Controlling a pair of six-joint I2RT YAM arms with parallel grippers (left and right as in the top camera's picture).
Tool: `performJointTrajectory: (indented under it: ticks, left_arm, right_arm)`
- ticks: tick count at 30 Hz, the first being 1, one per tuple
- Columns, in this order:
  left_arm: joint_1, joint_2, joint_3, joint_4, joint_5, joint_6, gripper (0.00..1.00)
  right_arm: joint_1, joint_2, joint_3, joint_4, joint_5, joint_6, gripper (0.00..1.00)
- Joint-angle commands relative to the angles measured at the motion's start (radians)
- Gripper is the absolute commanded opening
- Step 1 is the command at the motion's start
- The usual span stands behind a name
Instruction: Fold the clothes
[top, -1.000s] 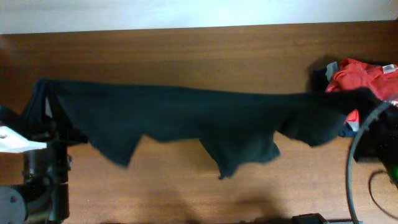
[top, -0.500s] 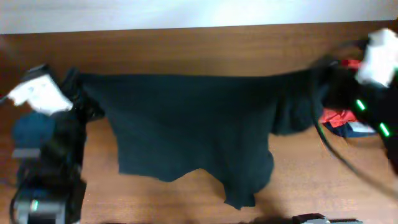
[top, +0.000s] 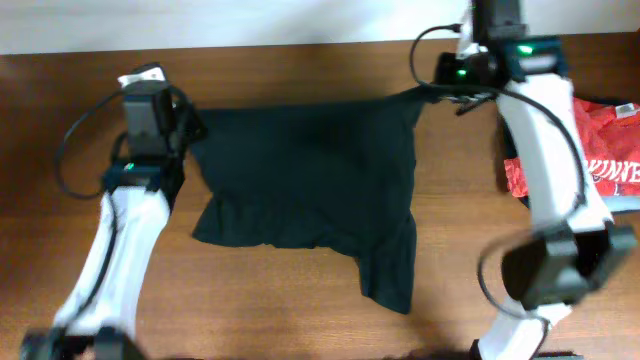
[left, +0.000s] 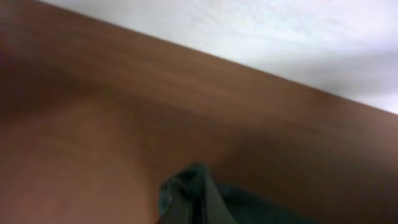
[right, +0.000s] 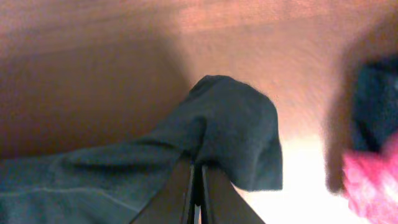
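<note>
The clothes, a plain black T-shirt (top: 310, 180), spread over the middle of the wooden table, with one tail trailing toward the front. My left gripper (top: 190, 128) is shut on the shirt's far left corner, and my right gripper (top: 432, 92) is shut on its far right corner. The left wrist view shows a bunch of dark cloth (left: 189, 186) pinched at the bottom edge by my left gripper (left: 186, 214). In the right wrist view, my right gripper (right: 199, 171) has its jaws pressed together on a fold of the shirt (right: 236, 130).
A red shirt with white lettering (top: 610, 150) lies at the right edge on darker garments; it also shows as the red shirt (right: 373, 186) beside a dark garment (right: 373, 106). The table's far edge (top: 300, 45) meets a white wall just beyond both grippers.
Both arms have swung to the far side of the table and drawn closer together. The shirt, stretched wide across the table before, now spans a shorter width and reaches further forward.
</note>
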Motion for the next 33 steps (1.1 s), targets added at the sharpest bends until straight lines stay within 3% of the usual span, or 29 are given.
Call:
performJointTrajectory:
  ticks: [1,9,16,25,33]
  left_arm:
    - [0.004,0.144,0.005,0.095,-0.022,0.007,0.01]
    - [0.004,0.417,0.005,0.404,-0.022,-0.019,0.01]
    - [0.005,0.540,0.007,0.663,-0.022,-0.023,0.01]
    - [0.007,0.541,0.129,0.644,-0.023,-0.003,0.01]
    - [0.007,0.541,0.163,0.623,-0.022,0.045,0.01]
  right_arm:
    - [-0.006,0.114,0.003,0.073,-0.043,-0.008,0.04]
    - [-0.006,0.291,0.003,0.282,-0.045,-0.002,0.04]
    - [-0.006,0.315,0.003,0.425,-0.045,-0.002,0.04]
    - [-0.006,0.314,0.003,0.514,-0.045,-0.002,0.04]
    - [-0.006,0.295,0.003,0.360,-0.065,-0.002,0.04]
